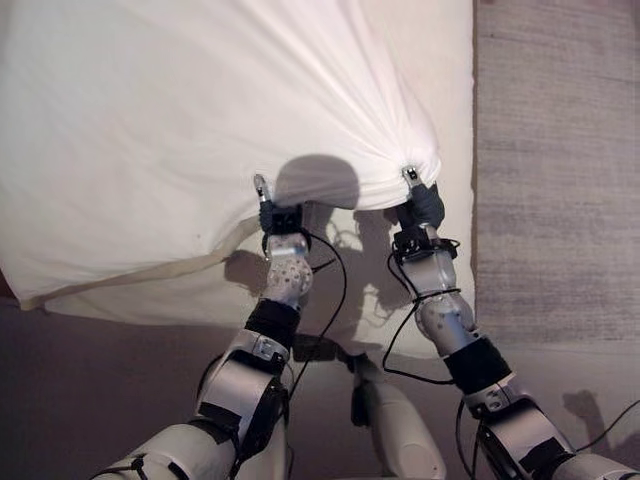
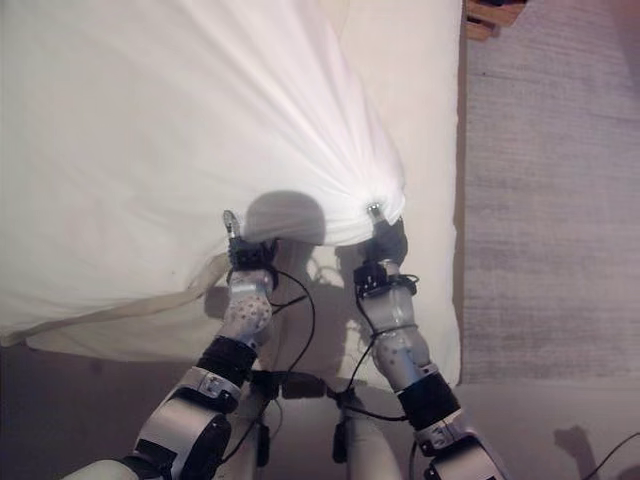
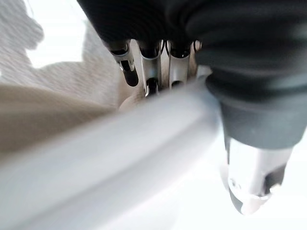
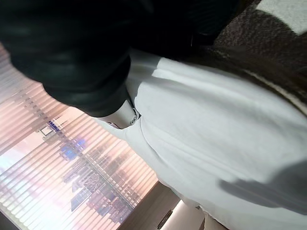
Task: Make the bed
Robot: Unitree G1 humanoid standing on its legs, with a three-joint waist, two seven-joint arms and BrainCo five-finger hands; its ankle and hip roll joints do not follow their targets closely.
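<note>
Two hands under white cotton sheet (image 1: 200,110): right hand (image 1: 424,203) fingers bunch cloth; left hand (image 1: 281,218) fingers are open. Uneven pull could slip/skew sheet.

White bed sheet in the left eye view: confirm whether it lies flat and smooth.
No: the white bed sheet is bunched into radiating folds at the right hand.

1. White sheet (image 1: 200,120): no legible text, label, number or sign.
2. Bed (image 1: 450,60) and grey carpet (image 1: 560,170): no markings readable.
3. Window blinds (image 4: 57,158) in the right wrist view: no lettering readable.
</note>
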